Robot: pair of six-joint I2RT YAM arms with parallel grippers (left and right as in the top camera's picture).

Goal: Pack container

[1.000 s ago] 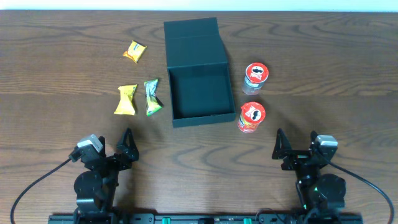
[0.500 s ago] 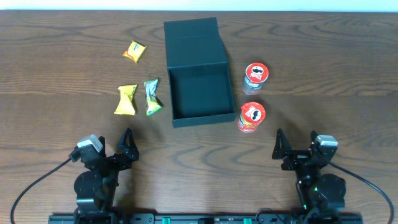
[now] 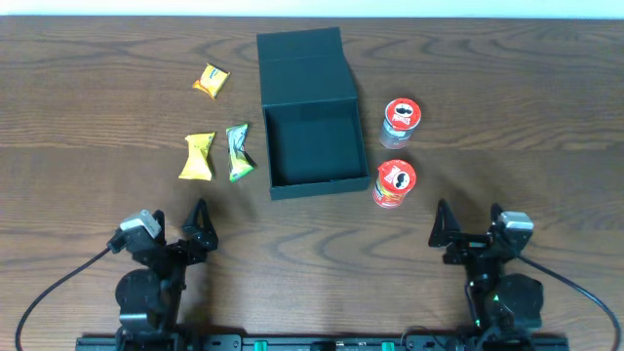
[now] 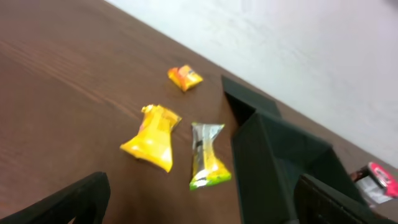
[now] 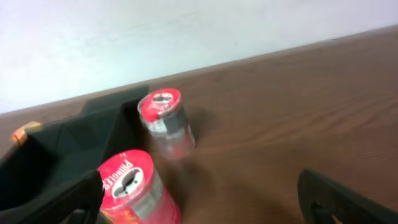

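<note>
The dark teal-black container (image 3: 310, 144) stands open at the table's middle, its lid (image 3: 302, 60) folded back; it also shows in the left wrist view (image 4: 280, 168) and the right wrist view (image 5: 56, 155). Two red chip cans (image 3: 401, 122) (image 3: 394, 183) stand right of it, also in the right wrist view (image 5: 165, 121) (image 5: 134, 186). Three snack packets lie to its left: orange (image 3: 210, 81), yellow (image 3: 198, 156), green (image 3: 238, 151). My left gripper (image 3: 174, 229) is open and empty near the front edge. My right gripper (image 3: 468, 226) is open and empty in front of the nearer can.
Both arm bases sit at the table's front edge, with cables trailing outward. A white wall runs behind the table's far edge. The brown wooden table (image 3: 526, 117) stretches to both sides of the objects.
The right arm has shifted very slightly to the right. Nothing else has moved.
</note>
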